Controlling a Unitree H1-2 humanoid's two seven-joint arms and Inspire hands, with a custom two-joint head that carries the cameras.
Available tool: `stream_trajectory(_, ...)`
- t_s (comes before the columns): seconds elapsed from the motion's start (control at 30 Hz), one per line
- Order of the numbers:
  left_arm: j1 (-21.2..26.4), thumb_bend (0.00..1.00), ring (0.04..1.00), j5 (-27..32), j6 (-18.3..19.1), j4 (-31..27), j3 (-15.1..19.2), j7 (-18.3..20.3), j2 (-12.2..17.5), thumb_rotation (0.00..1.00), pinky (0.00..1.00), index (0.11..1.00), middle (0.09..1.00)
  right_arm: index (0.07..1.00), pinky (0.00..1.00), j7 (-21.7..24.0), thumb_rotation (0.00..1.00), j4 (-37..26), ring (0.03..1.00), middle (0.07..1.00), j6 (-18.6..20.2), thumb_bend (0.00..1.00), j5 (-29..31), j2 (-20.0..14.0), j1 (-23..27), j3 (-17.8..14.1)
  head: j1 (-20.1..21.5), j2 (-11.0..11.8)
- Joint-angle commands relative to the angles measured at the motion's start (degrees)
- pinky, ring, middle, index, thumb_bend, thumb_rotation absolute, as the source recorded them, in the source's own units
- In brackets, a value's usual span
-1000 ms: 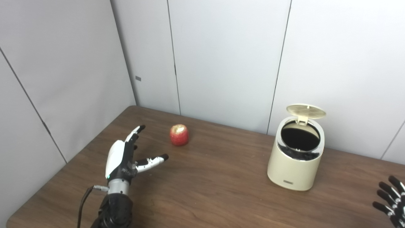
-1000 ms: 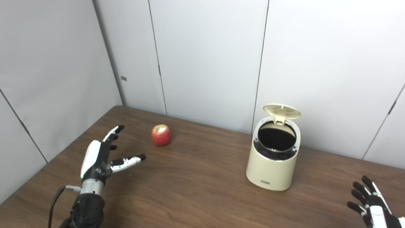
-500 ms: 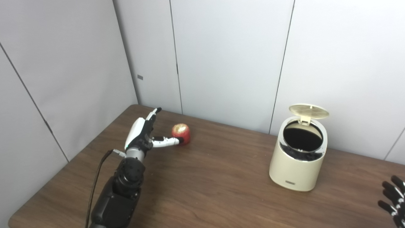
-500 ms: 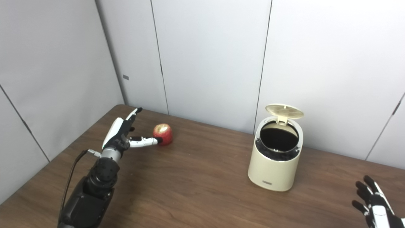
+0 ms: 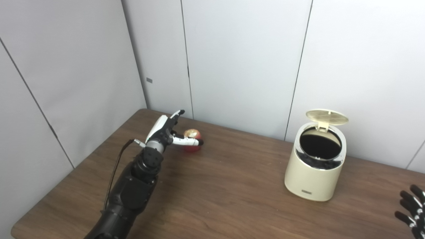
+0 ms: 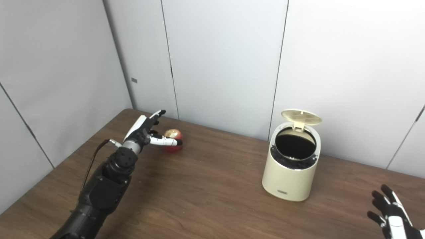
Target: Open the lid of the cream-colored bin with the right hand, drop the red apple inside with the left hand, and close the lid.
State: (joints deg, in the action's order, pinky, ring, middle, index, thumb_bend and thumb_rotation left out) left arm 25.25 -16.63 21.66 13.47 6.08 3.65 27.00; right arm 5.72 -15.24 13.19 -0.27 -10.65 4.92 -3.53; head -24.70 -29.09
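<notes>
A brown wood-grain counter (image 5: 232, 192) fills the lower part of both views, backed by pale grey wall panels (image 5: 239, 59) that meet in a corner at the far left.

The bin (image 5: 314, 172), cream-colored and round, stands upright on the right half of the counter, well apart from everything else. Its dark mouth is uncovered. The lid (image 5: 327, 116) is swung up on its rear hinge and sits nearly level above the back rim.

The left arm (image 5: 132, 186), black and jointed, reaches from the bottom edge toward the far left of the counter. Its left hand (image 5: 164, 129) is open, fingers spread and pointing away from the camera, the thumb (image 5: 187, 141) stretched across the near side of the apple. Whether thumb and apple touch cannot be told.

The apple (image 5: 192, 139), red with a pale top, rests on the counter near the back edge, inside the spread of that hand, far from the bin.

The right hand (image 6: 391, 215) shows only at the bottom right corner, low beside the counter's near edge, its dark fingers apart and holding nothing.
</notes>
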Motion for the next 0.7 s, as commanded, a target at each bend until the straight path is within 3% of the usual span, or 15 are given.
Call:
stream_trajectory(0.0,3.4,0.98,0.939,-0.3,0.3,-0.4,-0.3,0.1,2.3,0.17,0.79,0.986,0.99,0.959,0.86,-0.8,1.0,-2.6,0.929,0.92,-0.5,0.49,-0.5,-0.1,1.0,0.0,0.1,-0.1)
stream_trajectory(0.13,4.7,0.99,0.905,-1.2,1.7,0.0,-1.9,0.2,2.6,0.18,0.75,0.976,0.971,0.956,0.83,-0.7,1.0,-3.4,0.916,0.911,0.4,0.49,-1.3,0.0,0.8,0.0,0.2,-0.2)
stream_trajectory(0.33,7.0,0.99,0.91,-2.4,2.4,2.4,-4.6,1.3,3.5,0.2,0.81,0.964,0.955,0.964,0.88,-0.7,1.0,-4.9,0.941,0.928,2.1,0.45,-1.2,0.4,0.8,0.1,0.7,-0.5)
stream_trajectory(0.53,8.8,1.0,0.891,-4.1,2.6,4.7,-8.5,3.5,5.2,0.19,0.76,0.934,0.932,0.963,0.88,-0.8,1.0,-6.0,0.941,0.925,3.2,0.38,-2.1,0.5,0.9,0.3,0.9,-0.8)
stream_trajectory(0.67,9.5,0.99,0.892,-10.0,2.1,5.5,-14.5,4.8,7.7,0.17,0.77,0.916,0.911,0.953,0.86,-0.8,1.0,-6.6,0.934,0.918,3.7,0.37,-2.8,0.4,0.9,0.4,0.9,-1.0)
